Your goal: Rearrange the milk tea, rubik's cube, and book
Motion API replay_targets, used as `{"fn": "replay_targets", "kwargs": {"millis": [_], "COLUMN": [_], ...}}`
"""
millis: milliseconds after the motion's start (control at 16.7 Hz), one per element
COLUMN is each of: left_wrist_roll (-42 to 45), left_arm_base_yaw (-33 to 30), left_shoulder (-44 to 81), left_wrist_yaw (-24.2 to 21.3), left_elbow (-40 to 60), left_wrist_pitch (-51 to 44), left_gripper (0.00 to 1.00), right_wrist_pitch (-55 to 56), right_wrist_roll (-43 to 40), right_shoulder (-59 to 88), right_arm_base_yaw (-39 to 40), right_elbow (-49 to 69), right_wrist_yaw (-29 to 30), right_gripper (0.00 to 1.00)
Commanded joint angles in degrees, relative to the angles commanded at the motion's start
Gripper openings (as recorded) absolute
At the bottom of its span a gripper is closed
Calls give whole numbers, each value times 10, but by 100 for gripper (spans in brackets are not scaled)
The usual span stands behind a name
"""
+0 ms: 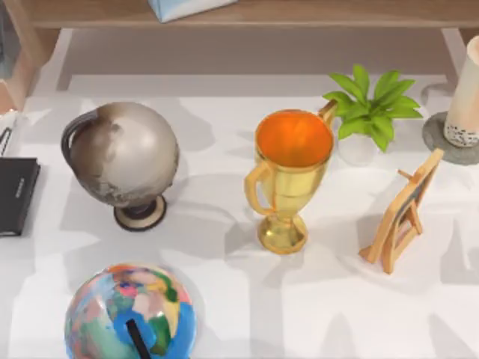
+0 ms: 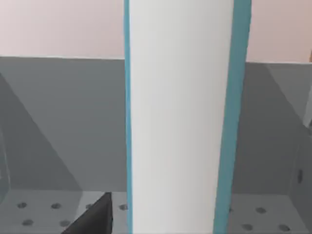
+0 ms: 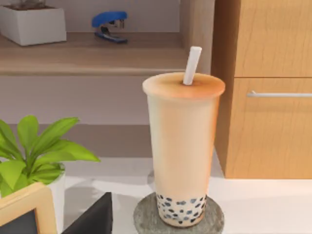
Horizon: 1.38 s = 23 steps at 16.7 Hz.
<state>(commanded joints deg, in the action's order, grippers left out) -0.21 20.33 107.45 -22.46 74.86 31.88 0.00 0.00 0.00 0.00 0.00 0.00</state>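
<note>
The book [image 2: 178,117] lies closest, seen through the left wrist camera: pale page edges between two teal cover strips, standing upright and very near the lens, with a grey perforated floor behind it. By its closeness I judge it held by the left pincer, but only one fingertip shows, so I cannot tell the pincer's state.

The milk tea [image 3: 183,146] stands upright on a round grey coaster [image 3: 146,219] in the right wrist view, straw [image 3: 192,66] poking from its lid, dark pearls at the base. In the top view it sits at the counter's [image 1: 224,299] far right edge [image 1: 468,90], just beside the potted plant [image 1: 370,105]. Whether the right pincer is open I cannot tell.

To do this well, the right pincer should probably approach level and grasp the cup at mid-height, below the lid, then lift straight up so it clears the coaster without tipping toward the plant.

No brand, label or readable writing appears on either item.
</note>
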Motion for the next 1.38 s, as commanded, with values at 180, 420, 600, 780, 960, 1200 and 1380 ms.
{"fn": "replay_targets", "kwargs": {"millis": [180,420,600,780,960,1200,1380], "left_wrist_roll": [0,0,0,0,-1,-1,-1], "left_arm_base_yaw": [12,15,12,8,2,0,0], "left_shoulder": [63,75,75,95,122,133,133], "left_wrist_yaw": [-13,-16,-15,-10,-4,-2,-2], "left_elbow": [45,54,53,83,124,140,140], "left_wrist_pitch": [19,23,21,13,-1,-6,-6], "left_gripper": [100,100,100,100,100,100,85], "right_wrist_pitch": [0,0,0,0,0,0,0], "right_wrist_roll": [0,0,0,0,0,0,0], "right_shoulder": [0,0,0,0,0,0,0], "right_arm_base_yaw": [0,0,0,0,0,0,0], "right_elbow": [0,0,0,0,0,0,0], "right_wrist_yaw": [0,0,0,0,0,0,0], "right_gripper": [100,100,100,100,100,100,100]}}
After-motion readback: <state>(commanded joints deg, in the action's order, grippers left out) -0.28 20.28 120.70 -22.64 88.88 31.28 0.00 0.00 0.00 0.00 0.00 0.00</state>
